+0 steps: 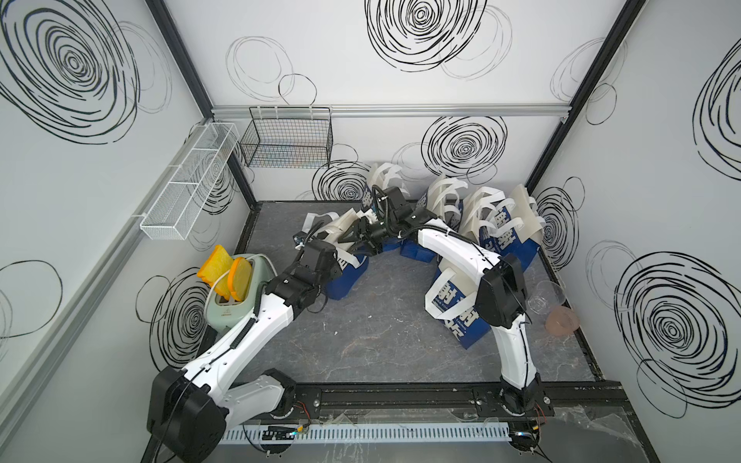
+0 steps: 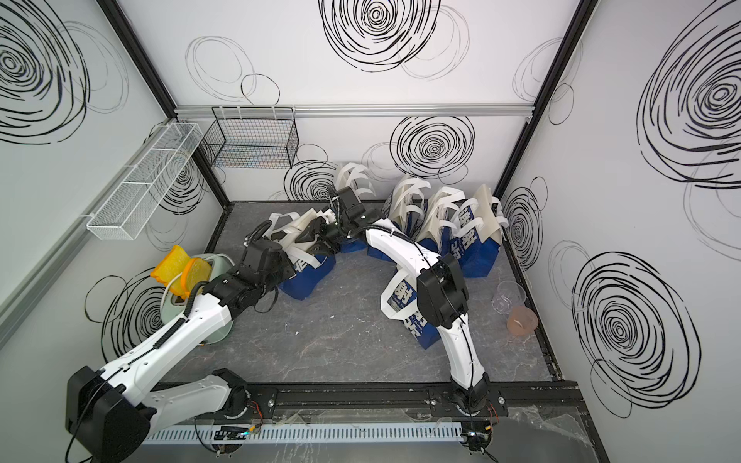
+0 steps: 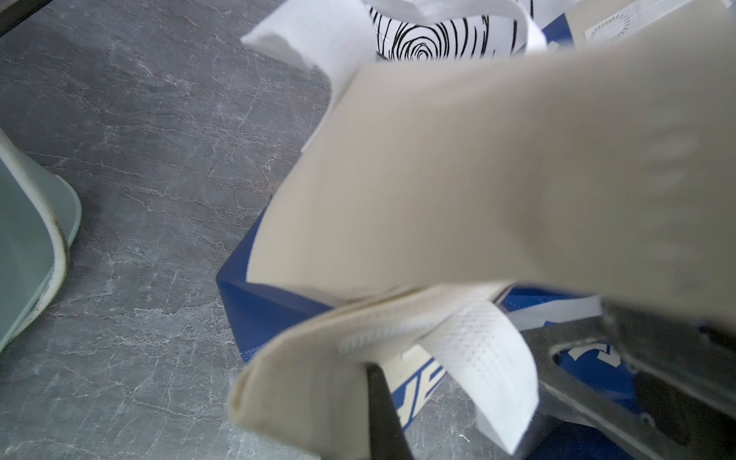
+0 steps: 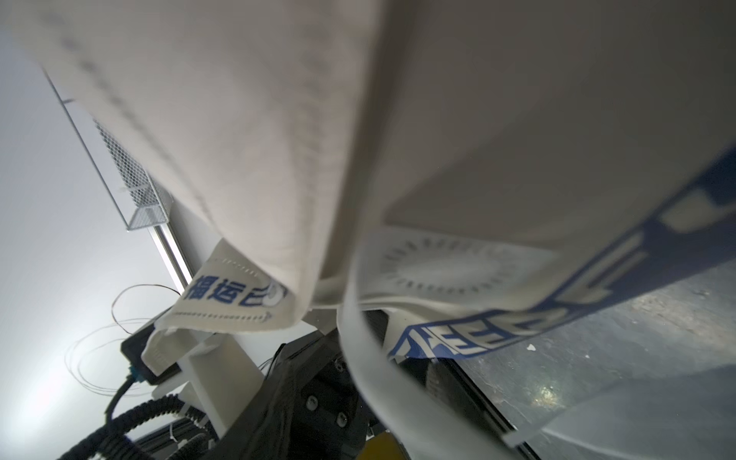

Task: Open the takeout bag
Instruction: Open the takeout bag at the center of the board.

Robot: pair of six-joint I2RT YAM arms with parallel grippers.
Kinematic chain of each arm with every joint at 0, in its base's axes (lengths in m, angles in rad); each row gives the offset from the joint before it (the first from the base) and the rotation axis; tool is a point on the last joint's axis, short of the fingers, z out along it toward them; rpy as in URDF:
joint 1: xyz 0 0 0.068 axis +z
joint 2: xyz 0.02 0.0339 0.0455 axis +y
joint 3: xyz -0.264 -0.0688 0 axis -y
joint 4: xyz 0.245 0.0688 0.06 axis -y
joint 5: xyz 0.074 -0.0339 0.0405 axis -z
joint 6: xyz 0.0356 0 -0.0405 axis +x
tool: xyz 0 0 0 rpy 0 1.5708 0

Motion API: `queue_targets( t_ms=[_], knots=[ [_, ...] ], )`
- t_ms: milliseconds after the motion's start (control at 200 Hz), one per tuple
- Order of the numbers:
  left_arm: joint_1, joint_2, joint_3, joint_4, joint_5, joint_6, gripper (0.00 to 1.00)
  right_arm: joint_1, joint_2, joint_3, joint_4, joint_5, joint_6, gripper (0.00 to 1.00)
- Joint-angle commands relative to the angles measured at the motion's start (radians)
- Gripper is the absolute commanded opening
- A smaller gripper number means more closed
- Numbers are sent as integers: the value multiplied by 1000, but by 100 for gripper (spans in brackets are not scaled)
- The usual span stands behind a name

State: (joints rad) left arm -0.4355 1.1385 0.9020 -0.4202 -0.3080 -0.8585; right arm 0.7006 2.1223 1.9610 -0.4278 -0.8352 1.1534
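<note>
Takeout bag (image 1: 345, 278) sitting left of centre on worktop (image 1: 381, 340), near toaster (image 1: 226, 312). Left pincer (image 1: 336, 245) clamping fully shut on cream rim. Right pincer (image 1: 358, 235) working at bag mouth, its spread unreadable under fabric. Risk: light bag tipping, or rim slipping free, if pincers pulling unevenly.

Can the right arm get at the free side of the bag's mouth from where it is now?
Probably yes. The right end effector sits at the mouth of the bag, opposite the left end effector, which pinches the rim. Only a loose handle hangs close by; nothing solid seems to block it.
</note>
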Motion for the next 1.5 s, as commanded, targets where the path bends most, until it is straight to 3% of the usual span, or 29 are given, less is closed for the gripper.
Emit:
queue_targets(
  t_ms=[0,130,245,355,465,580,650,775,1061,1496],
  knots=[
    [6,-15,-31,0,6,-23,0,-9,-103,-72,210,-11,195,56],
    [6,-26,-43,11,7,-27,0,-12,-127,-68,209,17,199,53],
    [6,-26,-48,20,13,-26,0,-16,-99,22,138,27,79,52],
    [8,-28,-45,26,28,-6,0,-32,-87,78,87,33,-163,51],
    [13,-38,-49,40,55,20,0,-50,-139,52,62,148,-494,51],
    [18,-55,-62,56,76,39,0,-20,-230,-52,112,281,-875,51],
    [25,-63,-73,68,89,51,0,6,-286,-157,191,331,-1027,51],
    [36,-79,-84,75,104,64,0,17,-331,-268,294,315,-1109,43],
    [55,-87,-87,75,130,93,0,140,-359,-319,297,462,-1363,50],
    [61,-96,-84,73,142,131,0,148,-294,-268,318,557,-1399,49]
  ],
)
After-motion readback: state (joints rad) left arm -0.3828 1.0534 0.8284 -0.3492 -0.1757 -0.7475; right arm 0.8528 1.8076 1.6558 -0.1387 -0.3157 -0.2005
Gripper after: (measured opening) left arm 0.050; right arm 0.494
